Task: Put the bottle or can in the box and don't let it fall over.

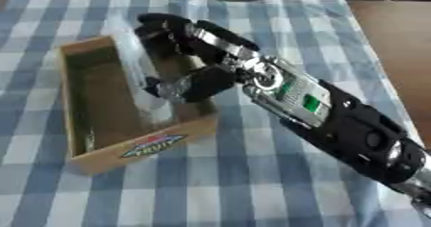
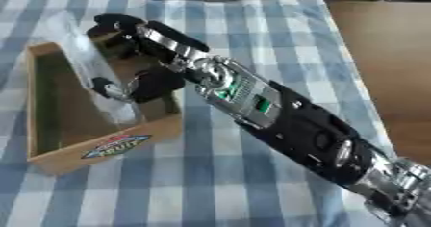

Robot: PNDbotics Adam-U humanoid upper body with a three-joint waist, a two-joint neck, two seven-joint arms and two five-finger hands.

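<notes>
R hand (image 1: 189,60) open beside clear bottle (image 1: 139,72), over box (image 1: 93,158).

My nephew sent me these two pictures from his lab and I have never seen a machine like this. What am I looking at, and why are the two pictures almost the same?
It is a humanoid robot's arm, steered by a person. The two pictures come from the two eyes of a camera in its head, looking down at the same moment, so they differ only slightly.

The black and silver arm reaching in from the lower right ends in the robot's right hand. Its fingers and thumb are open beside a clear bottle, which is hard to see because it is transparent. The bottle stands roughly upright inside an open wooden box with a coloured label on its front.

The box rests on a blue and white checked cloth over a brown table. The left hand is not in either picture.
</notes>
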